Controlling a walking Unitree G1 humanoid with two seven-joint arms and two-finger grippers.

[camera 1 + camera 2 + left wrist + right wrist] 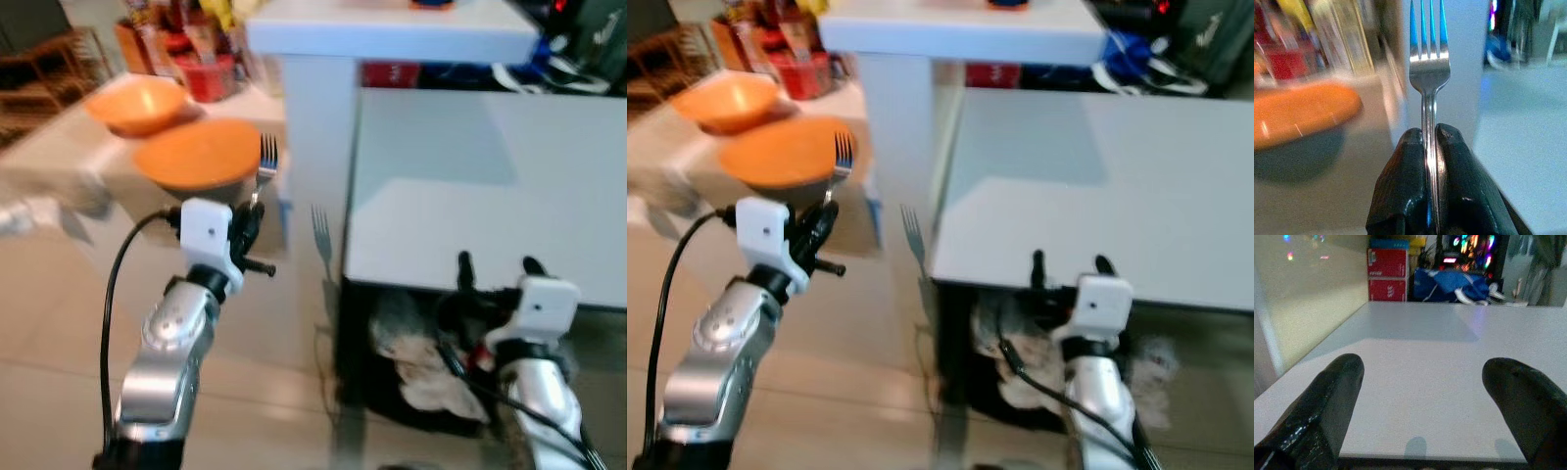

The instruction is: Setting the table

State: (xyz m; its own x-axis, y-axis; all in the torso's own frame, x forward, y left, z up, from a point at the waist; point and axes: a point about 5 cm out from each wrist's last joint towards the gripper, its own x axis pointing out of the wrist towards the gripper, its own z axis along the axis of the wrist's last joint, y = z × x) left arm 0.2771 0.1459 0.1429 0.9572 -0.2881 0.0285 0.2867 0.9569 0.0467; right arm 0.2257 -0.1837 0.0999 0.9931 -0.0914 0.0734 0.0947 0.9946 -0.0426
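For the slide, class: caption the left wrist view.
Left gripper clamps a fork, tines forward, beside an orange plate.

Setting: a lived-in home, at a dining or kitchen corner. Indicators: a white surface (490,196) standing on a pale tiled floor (59,323); a side counter (59,147) carrying an orange bowl (137,103), an orange plate (196,154) and a cluster of jars and packets (196,49). Red boxes (1387,274), a blue bag (1449,284) and coloured lights (1469,245) lie beyond the surface.
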